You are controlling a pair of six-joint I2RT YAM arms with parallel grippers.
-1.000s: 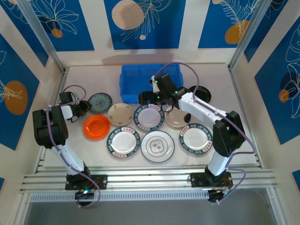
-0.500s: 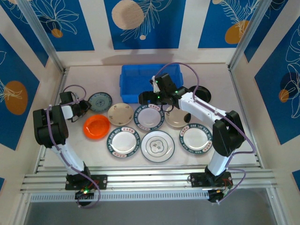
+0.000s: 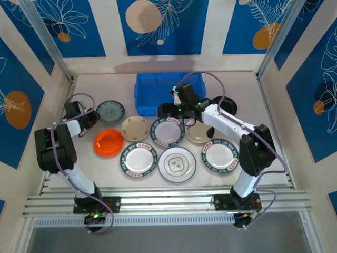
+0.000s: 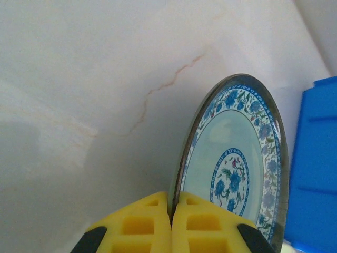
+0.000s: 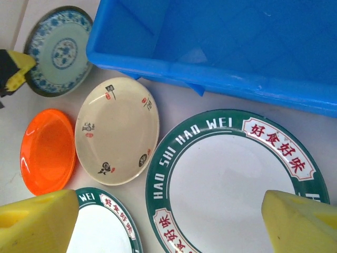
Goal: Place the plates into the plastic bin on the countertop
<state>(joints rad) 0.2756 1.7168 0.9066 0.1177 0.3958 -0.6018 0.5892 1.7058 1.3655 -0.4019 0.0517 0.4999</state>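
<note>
My left gripper (image 3: 90, 117) (image 4: 171, 210) is shut on the near rim of the teal-patterned plate (image 3: 111, 111) (image 4: 237, 168), which looks tipped up off the countertop (image 4: 79, 79). The blue plastic bin (image 3: 158, 89) (image 5: 237, 42) stands at the back centre, with no plates visible in it. My right gripper (image 3: 165, 110) (image 5: 168, 216) hangs open above a green-rimmed white plate (image 3: 167, 132) (image 5: 237, 179), just in front of the bin and holding nothing. A cream plate (image 3: 135, 128) (image 5: 117, 138) and an orange plate (image 3: 108, 142) (image 5: 46, 150) lie to its left.
Two more green-rimmed plates (image 3: 139, 159) (image 3: 177, 164) (image 3: 220, 155), with a white plate between them, form the front row. Another cream plate (image 3: 199, 133) lies partly under the right arm. A black plate (image 3: 225, 105) sits right of the bin. Aluminium rails and blue wall panels close in the sides.
My left gripper has risen a little and closed on the teal-patterned plate. The right gripper has barely moved.
</note>
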